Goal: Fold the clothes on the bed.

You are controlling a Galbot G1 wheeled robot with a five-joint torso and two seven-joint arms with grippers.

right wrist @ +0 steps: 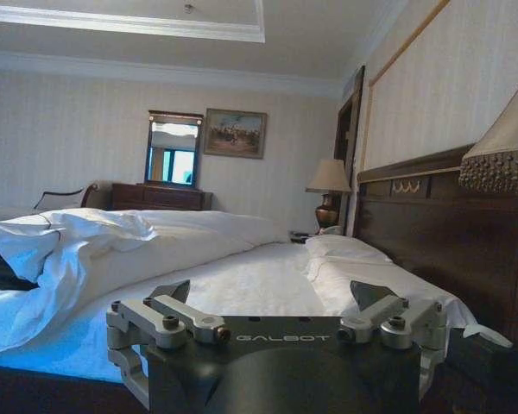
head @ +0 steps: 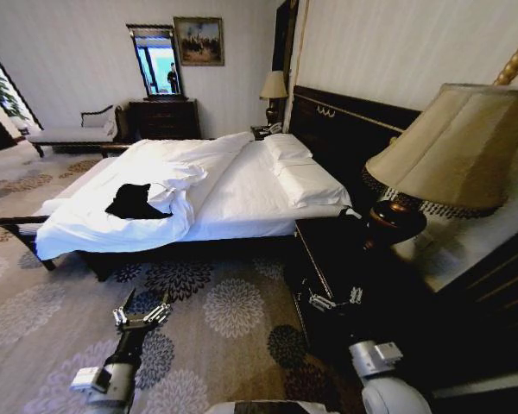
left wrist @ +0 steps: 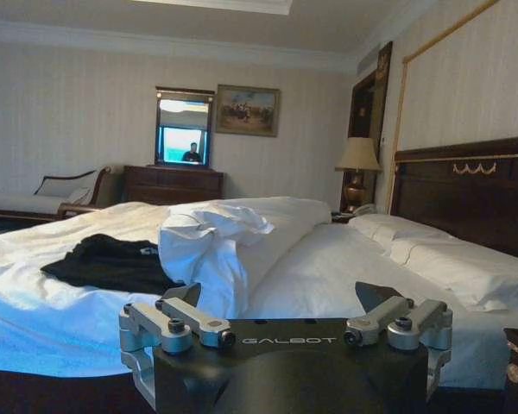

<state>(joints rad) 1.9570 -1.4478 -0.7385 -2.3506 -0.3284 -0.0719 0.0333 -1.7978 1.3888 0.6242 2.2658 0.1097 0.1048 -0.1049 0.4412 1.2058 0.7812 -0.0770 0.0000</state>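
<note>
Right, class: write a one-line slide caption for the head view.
Both grippers open, the left above the carpet, the right by the nightstand, short of the bed where the black T-shirt lies crumpled.

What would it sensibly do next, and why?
Probably drive closer to the bed. The black T-shirt lies crumpled on the duvet, while the left gripper and right gripper are held open and level, well short of it.

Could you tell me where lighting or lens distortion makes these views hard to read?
Head view: wide-angle bending curves the bed and walls; the black T-shirt reads as a dark patch. Left wrist view: bluish light on the duvet, shirt folds lost in shadow. Right wrist view: dim foreground around the right gripper.
</note>
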